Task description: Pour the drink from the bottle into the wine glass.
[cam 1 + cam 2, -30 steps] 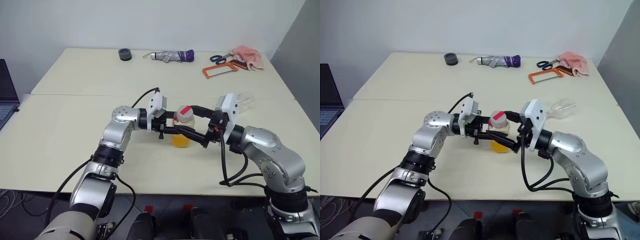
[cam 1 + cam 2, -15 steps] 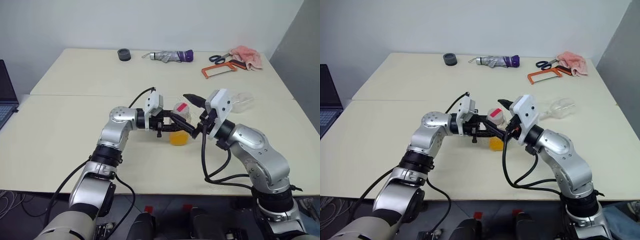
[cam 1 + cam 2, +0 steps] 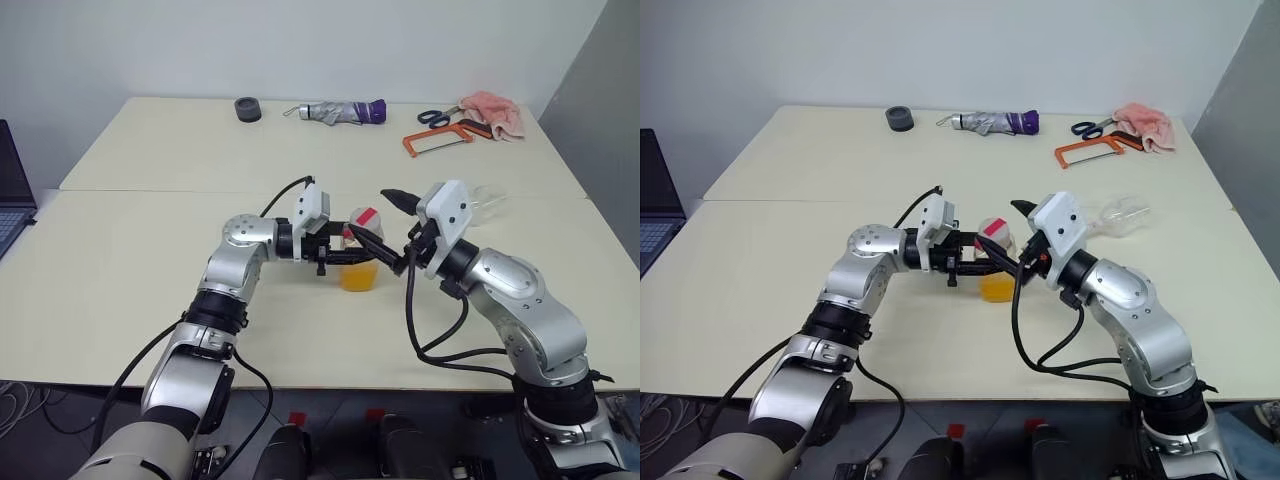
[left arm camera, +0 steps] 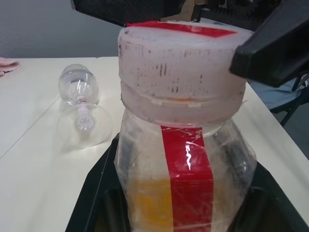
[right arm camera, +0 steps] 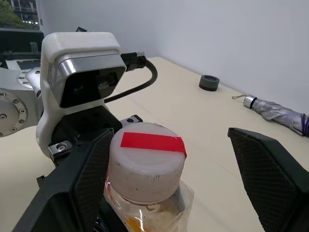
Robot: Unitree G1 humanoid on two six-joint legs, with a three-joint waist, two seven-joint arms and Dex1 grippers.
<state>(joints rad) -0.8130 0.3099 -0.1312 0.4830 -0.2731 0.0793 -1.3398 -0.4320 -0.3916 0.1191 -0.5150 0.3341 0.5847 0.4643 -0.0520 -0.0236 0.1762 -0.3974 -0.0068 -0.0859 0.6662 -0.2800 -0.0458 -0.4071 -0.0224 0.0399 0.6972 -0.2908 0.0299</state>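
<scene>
The left pincer (image 3: 350, 257) pinches the bottle (image 3: 361, 262), upright near the counter's (image 3: 120, 260) middle, cap on, drink (image 3: 358, 276) low inside. The right pincer (image 5: 176, 169) is spread wide around the cap (image 5: 146, 162). The wine glass (image 4: 80, 108) lies on its side toward the counter's right edge.

I see the bottle (image 4: 186, 159) as thin clear plastic, creased and shiny, with a glossy red tape strip down its side; its cap (image 5: 146, 166) looks matt, pale and finely speckled, ribbed around the edge. The wine glass (image 4: 81, 104) is smooth clear glass catching highlights. My counter (image 3: 150, 270) is a matt cream surface. The left gripper (image 3: 352, 252) and right gripper (image 5: 174, 193) have black plastic fingers with a fine cross-hatched texture. Far back lies a soft pink cloth (image 3: 495, 112).
</scene>
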